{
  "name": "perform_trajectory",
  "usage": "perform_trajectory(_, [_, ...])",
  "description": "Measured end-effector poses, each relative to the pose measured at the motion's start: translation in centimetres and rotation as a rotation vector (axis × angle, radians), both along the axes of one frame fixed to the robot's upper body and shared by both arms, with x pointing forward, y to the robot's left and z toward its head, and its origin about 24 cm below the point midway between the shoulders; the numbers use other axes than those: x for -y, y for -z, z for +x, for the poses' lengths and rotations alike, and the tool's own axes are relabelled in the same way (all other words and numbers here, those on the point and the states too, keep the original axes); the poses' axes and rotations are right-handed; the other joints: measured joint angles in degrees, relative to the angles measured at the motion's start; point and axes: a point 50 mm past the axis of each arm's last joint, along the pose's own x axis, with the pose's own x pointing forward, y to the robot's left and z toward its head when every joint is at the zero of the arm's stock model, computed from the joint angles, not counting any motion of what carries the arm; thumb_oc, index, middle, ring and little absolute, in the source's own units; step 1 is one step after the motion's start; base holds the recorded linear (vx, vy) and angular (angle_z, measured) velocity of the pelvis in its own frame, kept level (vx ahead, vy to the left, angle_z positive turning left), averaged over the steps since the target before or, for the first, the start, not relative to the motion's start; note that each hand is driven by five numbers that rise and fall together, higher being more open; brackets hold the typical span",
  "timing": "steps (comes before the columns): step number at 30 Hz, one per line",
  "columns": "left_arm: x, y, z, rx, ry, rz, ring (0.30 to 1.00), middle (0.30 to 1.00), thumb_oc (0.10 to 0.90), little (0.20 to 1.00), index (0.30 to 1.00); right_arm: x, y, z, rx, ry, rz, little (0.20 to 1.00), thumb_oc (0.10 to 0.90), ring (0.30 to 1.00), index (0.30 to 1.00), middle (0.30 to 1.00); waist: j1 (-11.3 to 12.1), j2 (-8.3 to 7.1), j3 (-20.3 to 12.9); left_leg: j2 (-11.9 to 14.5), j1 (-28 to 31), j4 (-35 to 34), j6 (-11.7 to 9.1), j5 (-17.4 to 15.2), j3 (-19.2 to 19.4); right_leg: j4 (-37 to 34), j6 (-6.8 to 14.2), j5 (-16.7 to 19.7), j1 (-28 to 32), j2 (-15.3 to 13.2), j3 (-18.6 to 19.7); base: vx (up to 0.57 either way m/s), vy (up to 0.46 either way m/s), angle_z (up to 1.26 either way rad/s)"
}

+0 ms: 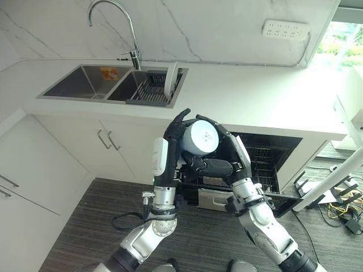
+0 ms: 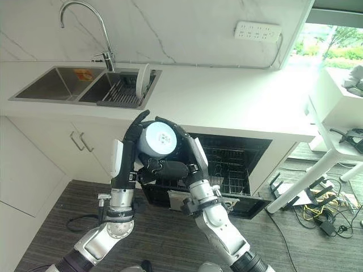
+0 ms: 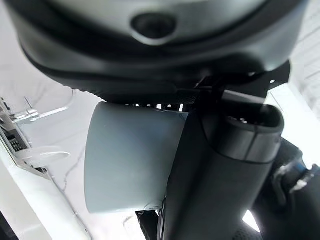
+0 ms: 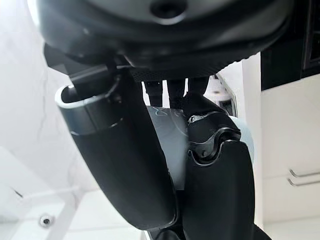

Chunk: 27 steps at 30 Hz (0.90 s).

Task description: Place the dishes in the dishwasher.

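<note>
Both hands, left hand point(image 1: 170, 141) and right hand point(image 1: 224, 156), grasp a pale cup point(image 1: 199, 137) in front of the counter's front edge point(image 1: 272, 122), above the open dishwasher point(image 1: 266, 161). Cup not yet racked; plate point(image 1: 170, 81) waits in sink rack point(image 1: 148, 90).

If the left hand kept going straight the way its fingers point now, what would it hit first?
Probably the marble wall behind the counter: the left hand points up and away, beside the cup which the right hand also grips. Depth is unclear.
</note>
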Motion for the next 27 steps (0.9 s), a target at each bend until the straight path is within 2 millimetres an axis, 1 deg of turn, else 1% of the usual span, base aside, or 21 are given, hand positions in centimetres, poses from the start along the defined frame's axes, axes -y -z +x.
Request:
perform_trajectory(3, [0.08,-0.17,0.12,0.011,0.000,0.010,0.900,0.900,0.800,0.900,0.900,0.09,-0.06,-0.06,0.011,0.019,-0.001,0.300,0.400,0.300,0.300,0.300,-0.5,0.15,0.0,0.0,0.0,0.0,0.0,0.0,0.0,0.5,0.0,0.0,-0.2,-0.1,0.0,0.00,0.000,0.00])
perform_trajectory(7, [0.24,-0.26,0.09,0.030,0.000,0.045,0.900,0.900,0.800,0.900,0.900,0.35,0.08,-0.37,0.028,0.052,-0.004,0.300,0.400,0.300,0.300,0.300,-0.5,0.61,0.0,0.0,0.0,0.0,0.0,0.0,0.0,0.7,-0.1,-0.1,-0.2,-0.1,0.0,0.00,0.000,0.00])
perform_trajectory(9, [0.38,-0.21,0.01,0.039,0.003,0.067,0.900,0.900,0.800,0.900,0.900,0.54,0.28,-0.61,0.025,0.066,0.009,0.300,0.400,0.300,0.300,0.300,-0.5,0.61,0.0,0.1,0.0,-0.1,0.0,0.0,0.0,0.7,-0.1,-0.1,-0.3,-0.1,0.0,0.00,0.000,0.00])
perform_trajectory(11, [0.40,-0.21,0.00,0.041,0.005,0.072,0.900,0.900,0.800,0.900,0.900,0.61,0.33,-0.66,0.024,0.071,0.012,0.300,0.400,0.300,0.300,0.300,-0.5,0.61,0.0,0.0,0.0,-0.1,-0.1,0.0,0.0,0.7,0.4,-0.5,-0.3,-0.1,0.0,0.00,0.000,0.00])
perform_trajectory(27, [0.57,-0.43,-0.09,0.068,0.015,0.093,0.900,0.900,0.800,0.900,0.900,0.81,0.24,-0.86,0.057,0.109,0.012,0.300,0.400,0.300,0.300,0.300,-0.4,0.57,0.0,0.0,-0.1,-0.2,-0.2,-0.1,-0.2,0.9,0.2,-0.7,-0.3,-0.1,-0.2,0.00,0.000,0.00])
